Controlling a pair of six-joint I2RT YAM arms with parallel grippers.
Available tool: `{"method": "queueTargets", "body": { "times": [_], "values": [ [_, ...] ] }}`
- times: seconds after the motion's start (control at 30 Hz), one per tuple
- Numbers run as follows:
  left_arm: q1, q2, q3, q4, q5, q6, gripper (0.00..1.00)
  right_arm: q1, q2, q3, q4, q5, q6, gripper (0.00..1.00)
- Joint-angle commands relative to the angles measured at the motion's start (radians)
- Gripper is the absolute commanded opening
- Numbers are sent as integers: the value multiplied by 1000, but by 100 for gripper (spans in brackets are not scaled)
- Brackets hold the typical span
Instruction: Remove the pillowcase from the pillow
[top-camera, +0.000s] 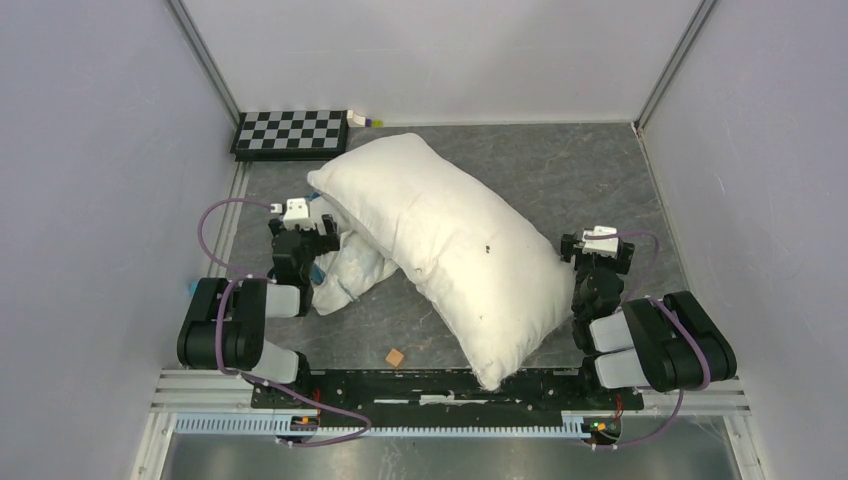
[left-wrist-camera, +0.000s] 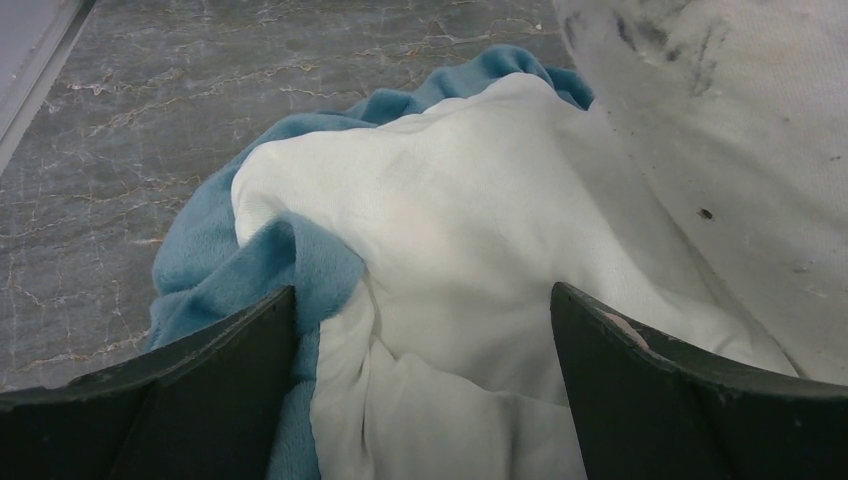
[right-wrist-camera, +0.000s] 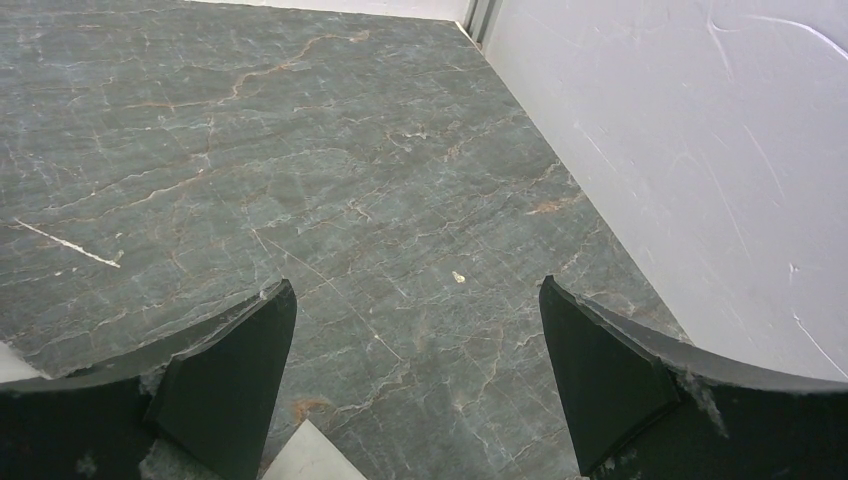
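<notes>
The plump off-white pillow (top-camera: 450, 245) lies diagonally across the table, from the back left to the front edge. The pillowcase (top-camera: 350, 270) is a crumpled white heap with blue edging beside the pillow's left side, partly under it. In the left wrist view the pillowcase (left-wrist-camera: 450, 230) shows white folds with blue plush trim, and the pillow (left-wrist-camera: 740, 130) fills the right. My left gripper (top-camera: 318, 240) (left-wrist-camera: 425, 320) is open with its fingers astride the pillowcase's folds. My right gripper (top-camera: 592, 255) (right-wrist-camera: 420, 310) is open and empty over bare table by the pillow's right end.
A checkerboard (top-camera: 292, 133) lies at the back left with a small yellow-tipped object (top-camera: 365, 120) beside it. A small brown block (top-camera: 396, 357) sits near the front edge. White walls (right-wrist-camera: 700, 150) enclose the grey marbled table (top-camera: 580, 180) on three sides.
</notes>
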Motion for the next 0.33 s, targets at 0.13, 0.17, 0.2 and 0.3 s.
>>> {"method": "queueTargets", "body": {
  "times": [0.13, 0.17, 0.2, 0.3],
  "values": [
    [-8, 8, -1, 57, 34, 44, 100, -2, 1, -117, 59, -12, -1, 98],
    [-8, 9, -1, 57, 35, 44, 100, -3, 2, -118, 59, -12, -1, 98],
    [-9, 10, 2, 54, 35, 44, 100, -3, 1, -118, 60, -12, -1, 98],
    [-9, 8, -3, 59, 33, 43, 100, -2, 2, -119, 59, -13, -1, 98]
  ]
}}
